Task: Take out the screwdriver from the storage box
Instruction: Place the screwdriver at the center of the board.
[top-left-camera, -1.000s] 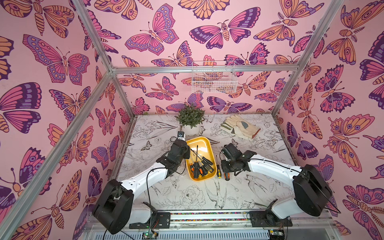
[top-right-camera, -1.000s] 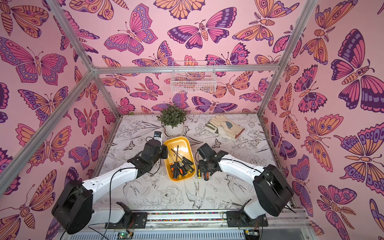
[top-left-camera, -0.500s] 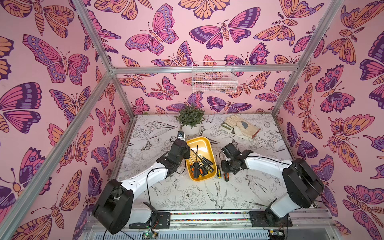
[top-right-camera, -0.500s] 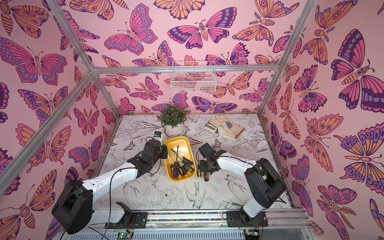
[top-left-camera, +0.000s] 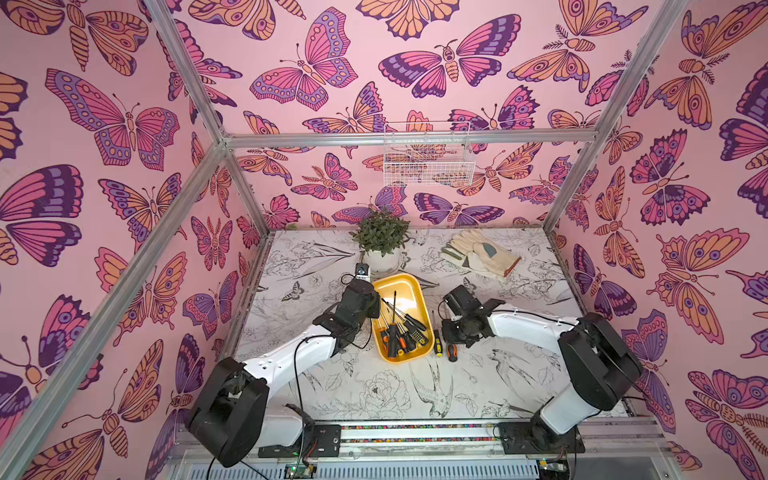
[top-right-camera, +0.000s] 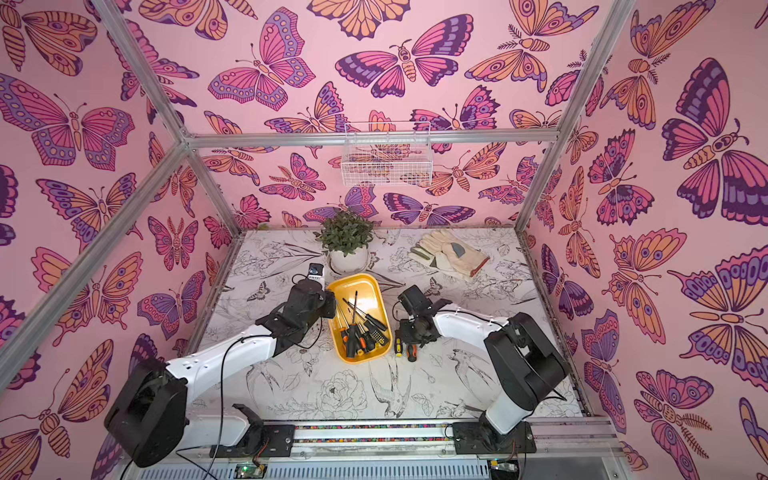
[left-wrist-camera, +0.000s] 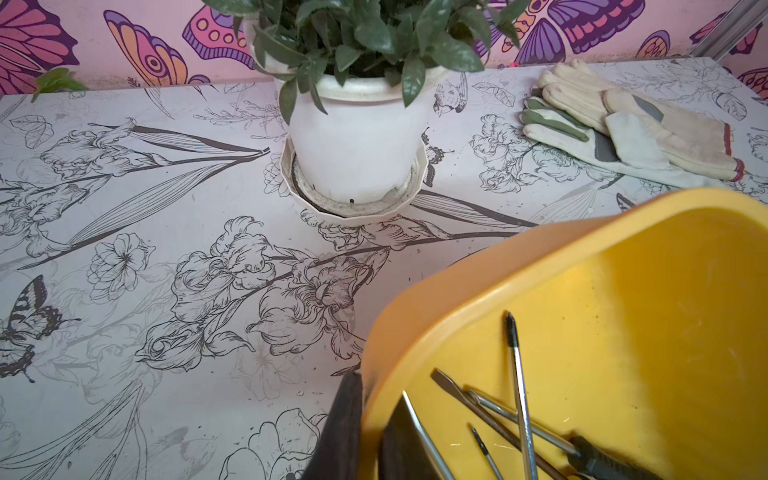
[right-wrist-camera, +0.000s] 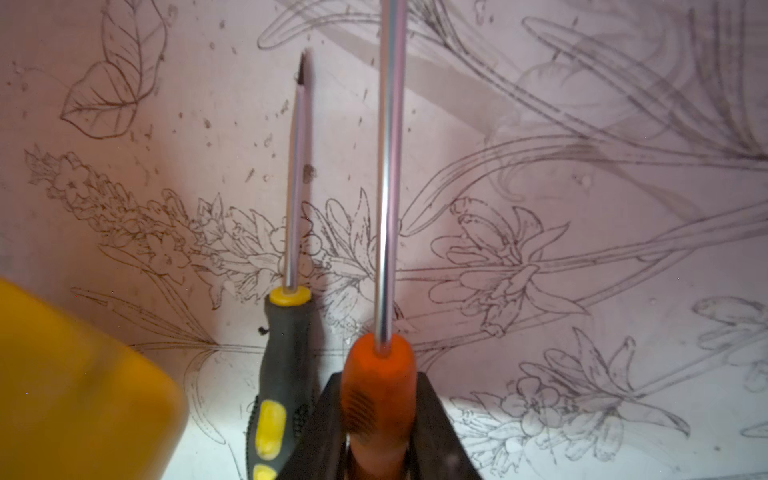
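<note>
Right arm (top-left-camera: 523, 328) stretched low, jaws clamping orange screwdriver (right-wrist-camera: 376, 386) beside storage box (top-left-camera: 405, 286)

Orange-handled screwdriver (right-wrist-camera: 378, 390) just beside yellow storage box (top-left-camera: 400, 287)

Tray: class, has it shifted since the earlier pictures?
No. The tray sits just as close in front of the plant pot as before.

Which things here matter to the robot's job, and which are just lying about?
Job: storage box, held by left gripper; its screwdrivers; orange-handled screwdriver in right gripper; yellow-handled screwdriver beside it.
Lying about: potted plant, gloves, wire basket.
</note>
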